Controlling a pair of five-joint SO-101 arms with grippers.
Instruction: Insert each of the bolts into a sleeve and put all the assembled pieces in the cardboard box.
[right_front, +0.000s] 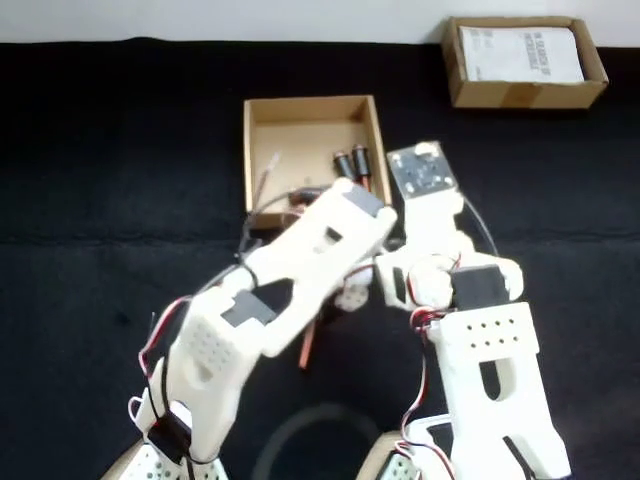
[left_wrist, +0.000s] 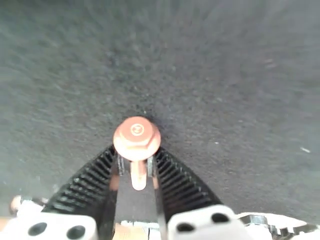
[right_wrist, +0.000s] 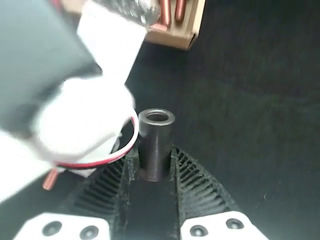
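Left gripper (left_wrist: 136, 154): jaws clamped on the bolt (left_wrist: 136, 136), pinched right at the hex head, with the head's face turned back toward my wrist. The shank I couldn't trace properly. Holding it by the head end should have left the shank free for the bore, I judged.

Right gripper (right_wrist: 155, 162): jaws closed around the sleeve (right_wrist: 155, 142), low on its body, with the open bore standing proud of my pads and nothing over the mouth. That was the point of the grip: leave the hole clear.

I held both pieces just short of the box (right_front: 262, 150), on its near side, above the cloth (right_front: 100, 200), where my two arms crossed. Why there? It made for a short hop to the box once the pieces were mated.

Two finished pieces (right_front: 352, 162) lay inside the box by its right-hand wall. What looked like a loose bolt (right_front: 308, 346) farther out from the box's near side was the one in my left gripper.

Bolt and sleeve were not yet joined, and lining tip to bore was the fiddly part ahead. A second box (right_front: 525, 95) sat well beyond the box's far right corner.
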